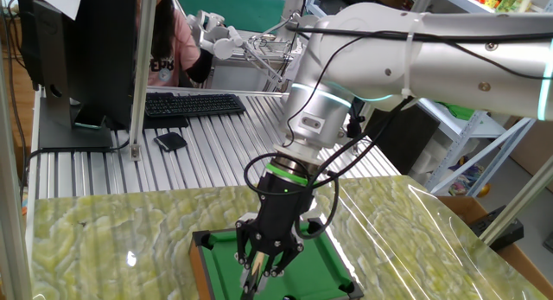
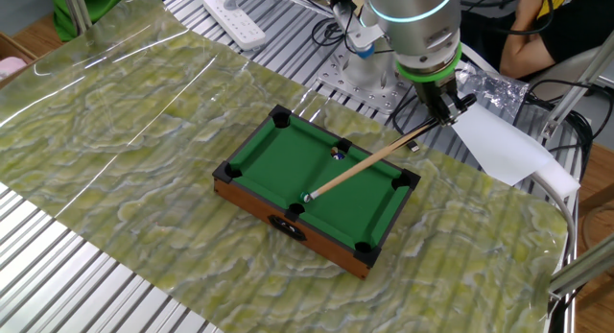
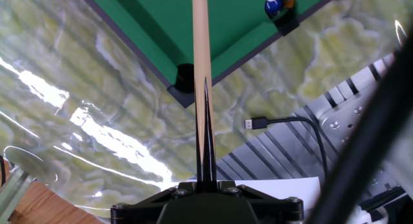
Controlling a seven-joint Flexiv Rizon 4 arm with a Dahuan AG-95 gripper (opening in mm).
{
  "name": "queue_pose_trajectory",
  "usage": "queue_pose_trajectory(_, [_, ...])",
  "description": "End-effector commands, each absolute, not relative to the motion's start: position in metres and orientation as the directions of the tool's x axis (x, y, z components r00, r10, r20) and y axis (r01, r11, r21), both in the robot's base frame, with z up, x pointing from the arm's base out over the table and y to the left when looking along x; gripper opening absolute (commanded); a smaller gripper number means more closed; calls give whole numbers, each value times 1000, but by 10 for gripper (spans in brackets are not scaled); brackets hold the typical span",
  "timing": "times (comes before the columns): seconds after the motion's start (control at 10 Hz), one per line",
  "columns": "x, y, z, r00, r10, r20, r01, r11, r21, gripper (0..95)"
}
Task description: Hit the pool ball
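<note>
The mini green pool table point(image 2: 278, 158) stands on the marbled mat. The pool ball point(image 2: 337, 153), dark with a whitish spot, lies beside the middle pocket of the far long side; in the hand view the pool ball point(image 3: 273, 3) sits at the top right by a pocket. My gripper point(image 2: 443, 107) hovers past the table's right end, shut on the butt of a thin wooden cue stick point(image 2: 369, 161). The cue slants down across the felt, and its tip rests near the front middle pocket, apart from the ball. In one fixed view my gripper point(image 1: 263, 264) does not hide the ball.
A keyboard point(image 1: 190, 104), a monitor point(image 1: 78, 49) and a seated person point(image 1: 164, 49) are behind the mat. A white sheet point(image 2: 499, 141) lies right of the table, a power strip point(image 2: 240, 7) at the back. A USB cable point(image 3: 258, 124) lies on the slatted top.
</note>
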State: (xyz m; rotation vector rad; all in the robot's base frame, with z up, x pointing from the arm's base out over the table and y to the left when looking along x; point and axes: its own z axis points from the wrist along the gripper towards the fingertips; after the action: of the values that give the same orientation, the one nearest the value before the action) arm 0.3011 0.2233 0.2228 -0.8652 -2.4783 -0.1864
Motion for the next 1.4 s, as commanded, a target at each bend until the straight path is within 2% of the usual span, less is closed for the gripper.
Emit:
queue_pose_trajectory(0.1, [304, 220, 219, -667, 562, 490, 623, 781, -48, 0])
queue_pose_trajectory(0.8, [312, 213, 212, -657, 578, 484, 643, 765, -41, 0])
queue_pose_trajectory(1.4, [307, 212, 235, -667, 569, 480, 633, 773, -36, 0])
